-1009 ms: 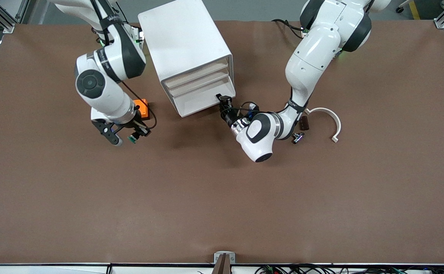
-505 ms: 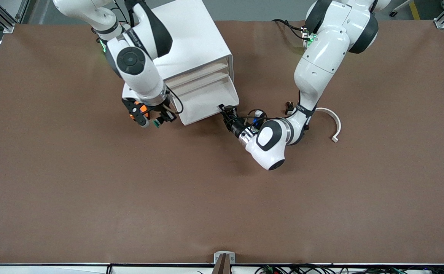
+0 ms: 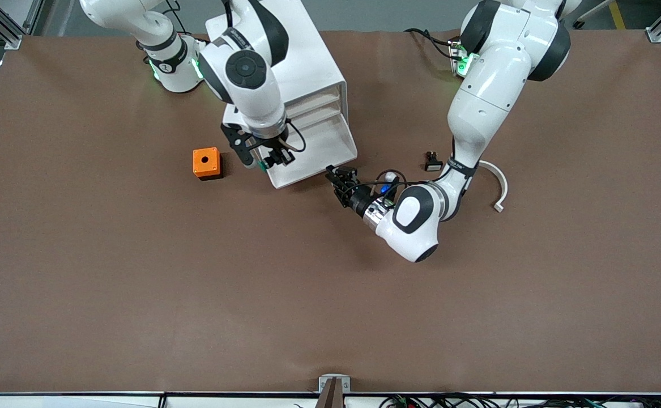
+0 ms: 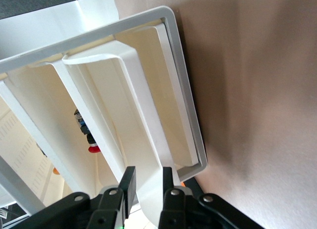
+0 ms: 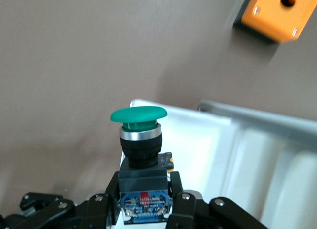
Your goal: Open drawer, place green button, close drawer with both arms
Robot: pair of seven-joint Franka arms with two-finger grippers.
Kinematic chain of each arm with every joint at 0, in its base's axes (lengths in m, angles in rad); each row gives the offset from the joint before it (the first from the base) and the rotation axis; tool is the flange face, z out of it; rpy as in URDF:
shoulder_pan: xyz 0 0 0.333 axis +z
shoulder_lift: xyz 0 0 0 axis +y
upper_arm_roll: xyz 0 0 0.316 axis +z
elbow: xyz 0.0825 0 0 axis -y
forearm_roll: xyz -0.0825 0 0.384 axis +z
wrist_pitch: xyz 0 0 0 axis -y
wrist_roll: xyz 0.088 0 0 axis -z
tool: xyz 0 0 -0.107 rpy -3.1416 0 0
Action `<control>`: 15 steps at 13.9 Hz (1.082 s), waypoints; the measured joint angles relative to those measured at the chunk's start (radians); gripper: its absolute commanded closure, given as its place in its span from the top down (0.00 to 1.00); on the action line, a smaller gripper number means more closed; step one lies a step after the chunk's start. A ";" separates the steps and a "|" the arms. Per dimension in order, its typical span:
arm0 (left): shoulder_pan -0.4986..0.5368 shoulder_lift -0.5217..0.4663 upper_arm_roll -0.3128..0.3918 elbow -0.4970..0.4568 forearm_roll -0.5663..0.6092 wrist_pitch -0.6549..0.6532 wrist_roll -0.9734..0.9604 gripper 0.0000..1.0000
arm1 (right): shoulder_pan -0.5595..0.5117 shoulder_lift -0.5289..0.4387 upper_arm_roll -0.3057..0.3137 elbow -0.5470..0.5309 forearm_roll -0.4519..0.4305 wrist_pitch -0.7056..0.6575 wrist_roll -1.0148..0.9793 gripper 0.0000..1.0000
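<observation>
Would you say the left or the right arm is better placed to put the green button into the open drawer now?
Right, probably: the right gripper holds the button over the drawer; the left gripper is at the drawer's front without it.

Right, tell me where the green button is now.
The green button is held in the right claw, up over the corner of the pulled-out lowest drawer that lies toward the right arm's end, with the orange cube on the table beside it.

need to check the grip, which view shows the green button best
The right wrist view: the button fills it, green cap up, body clamped in the right gripper over the drawer. The front view shows only a green speck. The left wrist view does not show it.
</observation>
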 measured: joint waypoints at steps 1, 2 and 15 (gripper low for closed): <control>0.001 0.000 0.000 0.000 0.000 0.002 0.001 0.60 | 0.017 0.021 0.000 0.004 0.002 0.025 0.029 0.00; 0.001 0.000 0.000 0.000 -0.001 0.003 0.002 0.90 | 0.030 0.044 0.000 0.008 0.013 0.044 0.050 0.00; 0.073 -0.085 0.064 0.039 0.211 0.010 0.651 1.00 | 0.097 0.200 0.000 0.065 0.080 0.063 0.160 0.00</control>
